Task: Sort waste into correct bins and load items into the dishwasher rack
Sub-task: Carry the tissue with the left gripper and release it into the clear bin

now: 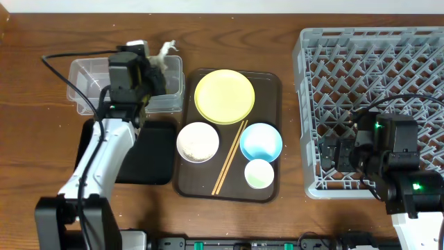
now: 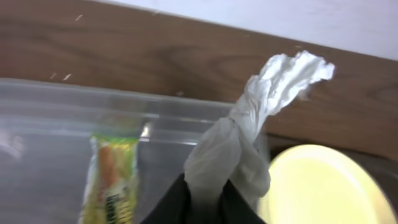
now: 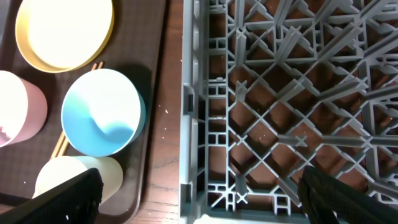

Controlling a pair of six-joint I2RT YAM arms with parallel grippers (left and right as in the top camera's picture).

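My left gripper (image 1: 155,64) hangs over the right end of the clear tub (image 1: 90,75), shut on a twisted white scrap (image 2: 252,134) that sticks up past the tub's far rim. The green-yellow wrapper (image 2: 112,183) lies inside the tub. On the brown tray sit the yellow plate (image 1: 224,96), the white bowl (image 1: 198,141) with pale rice in it, the light blue bowl (image 1: 261,141), the pale cup (image 1: 259,173) and the chopsticks (image 1: 229,157). Over the front left corner of the grey dishwasher rack (image 1: 374,62), my right gripper (image 3: 199,202) stands wide open and holds nothing.
The shallow black tray (image 1: 149,156) lies in front of the tub, partly under my left arm. The brown serving tray (image 1: 272,83) fills the space between the bins and the rack. Cables trail from both arms.
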